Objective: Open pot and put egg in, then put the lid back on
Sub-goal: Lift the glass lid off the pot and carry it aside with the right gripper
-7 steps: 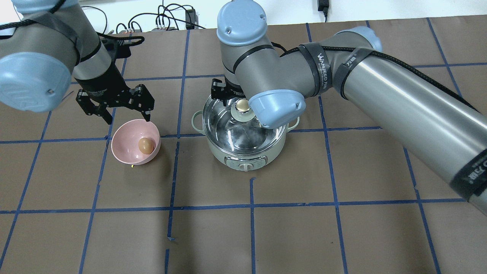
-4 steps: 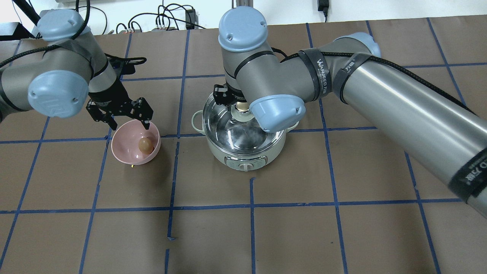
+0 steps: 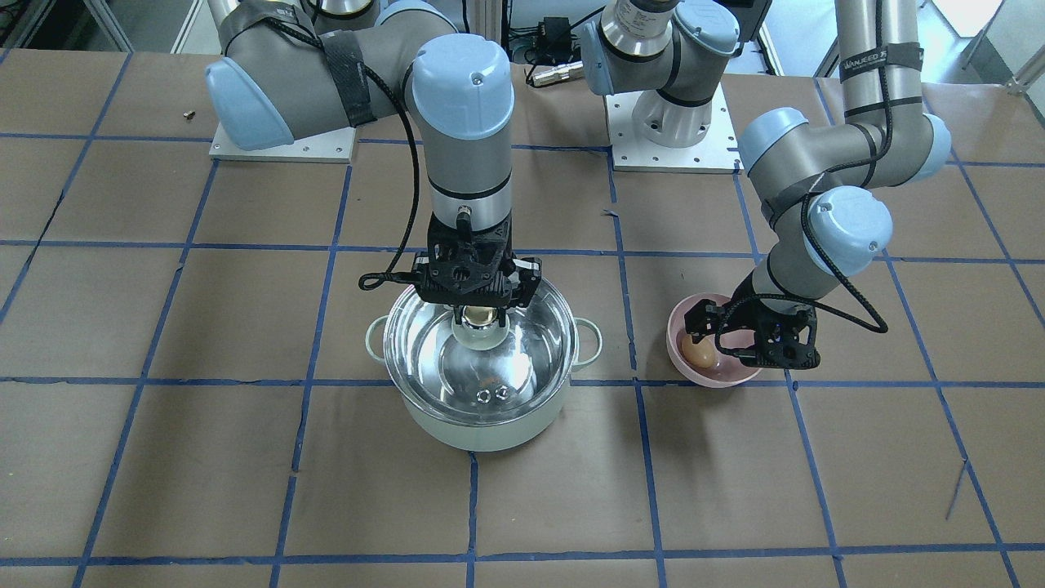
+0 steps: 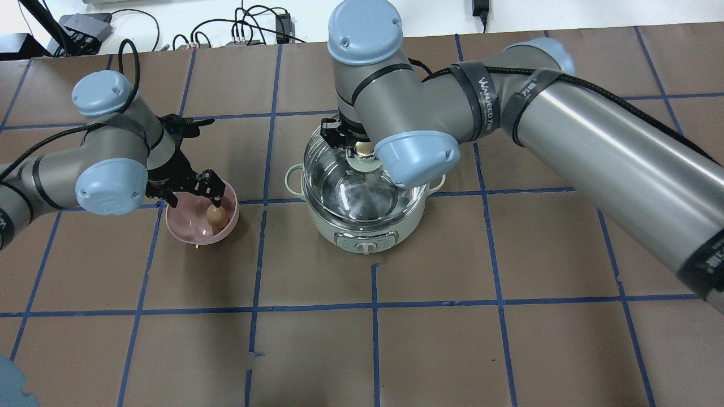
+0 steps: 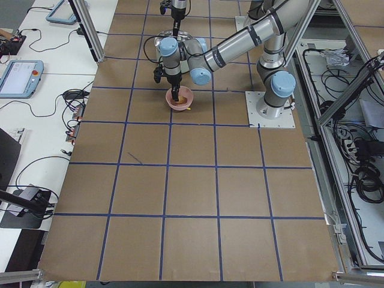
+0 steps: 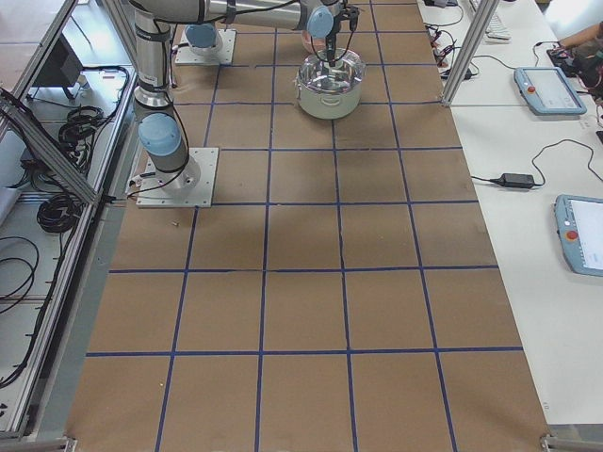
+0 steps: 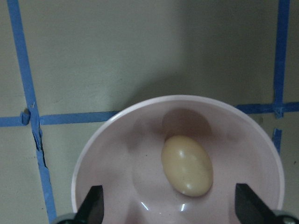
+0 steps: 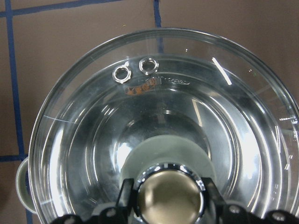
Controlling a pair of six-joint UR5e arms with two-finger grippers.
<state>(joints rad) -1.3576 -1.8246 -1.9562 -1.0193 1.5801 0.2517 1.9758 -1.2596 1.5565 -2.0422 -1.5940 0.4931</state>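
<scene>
The mint-green pot stands mid-table, also in the front view. The clear glass lid hangs just over its rim, slightly raised. My right gripper is shut on the lid's beige knob. The light-brown egg lies in a pink bowl left of the pot. My left gripper is open and just above the bowl. In the left wrist view its fingertips stand on either side of the egg without touching it.
Brown paper with a blue tape grid covers the table. Cables and a power strip lie along the far edge. The right arm's forearm reaches across the right half, over the pot.
My left gripper has dropped down to just above the pink bowl. My right gripper has closed on the knob, and the lid looks slightly raised.
</scene>
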